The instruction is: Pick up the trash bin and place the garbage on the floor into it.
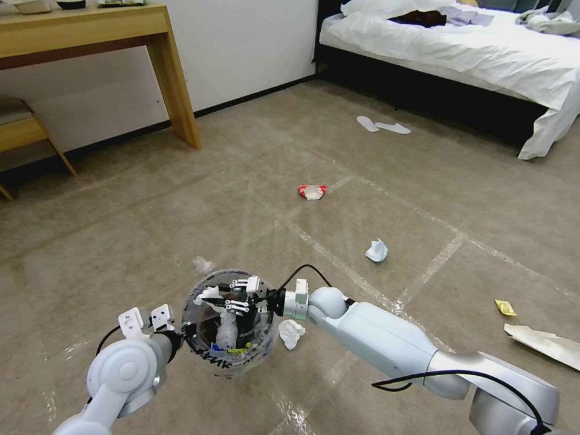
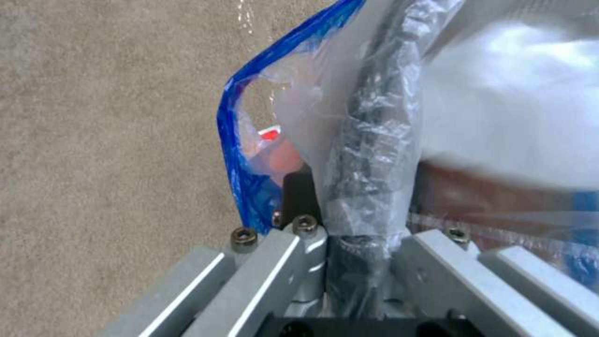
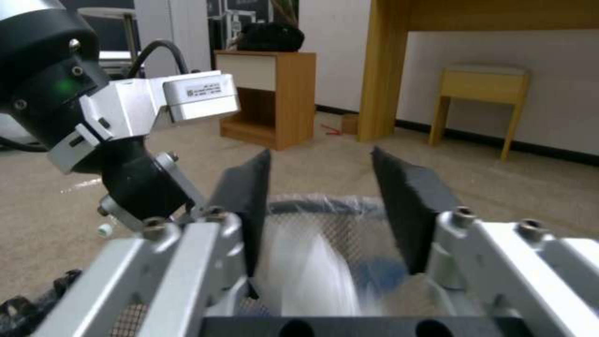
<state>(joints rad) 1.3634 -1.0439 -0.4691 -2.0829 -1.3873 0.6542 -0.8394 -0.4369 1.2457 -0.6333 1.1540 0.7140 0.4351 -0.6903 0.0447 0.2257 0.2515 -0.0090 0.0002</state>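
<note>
Dropping litter into the bin (image 1: 232, 356)

My left tool (image 2: 359, 248) is pinching its rim; my right tool (image 1: 240, 297), spread, is hovering above—next, another tissue (image 1: 291, 333).

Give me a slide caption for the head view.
Right gripper open over the plastic-lined round trash bin clamped by left gripper.

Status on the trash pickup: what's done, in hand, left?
Done: trash bin is gripped at its rim by the left gripper and already holds litter. In hand: right gripper, open, sits over the bin mouth. Left on the floor: tissue, bluish wad, red-white bowl, yellow wrapper.
</note>
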